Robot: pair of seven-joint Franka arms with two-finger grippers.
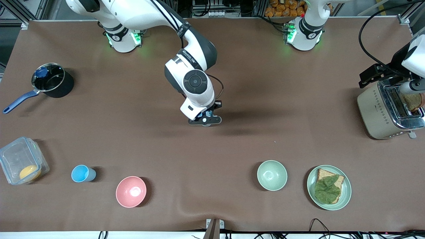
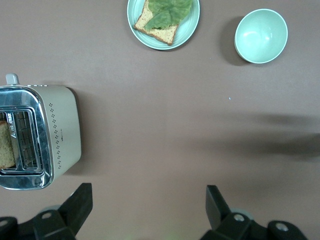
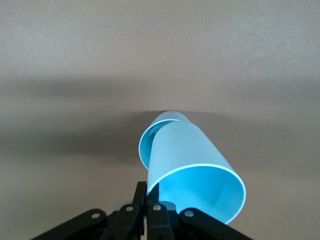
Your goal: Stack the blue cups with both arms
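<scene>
From the front I can barely see what the right gripper (image 1: 205, 120) carries: the wrist covers it, and only a sliver of blue shows beneath. My right wrist view settles it: the right gripper (image 3: 146, 196) has its fingers pinched together on the rim of a blue cup (image 3: 192, 167), and a second blue cup (image 3: 157, 132) pokes out past the first. I can't tell if that second one is nested inside it or just beside it. The right arm reaches out from its base and bends down over the middle of the bench (image 1: 265, 99), wrist pointing down at bare brown cloth.

A third blue cup (image 1: 83, 173) stands upright on the bench between the clear container (image 1: 21, 165) and the pink bowl (image 1: 130, 191), near the front camera.

The left arm is mostly cut off at the frame edge, up over the toaster (image 1: 386, 111). Its left gripper (image 2: 150, 202) hangs spread wide with nothing in it, over bare bench beside the toaster (image 2: 37, 135). The pale green bowl (image 2: 261, 36) and sandwich plate (image 2: 192, 25) show there too.
</scene>
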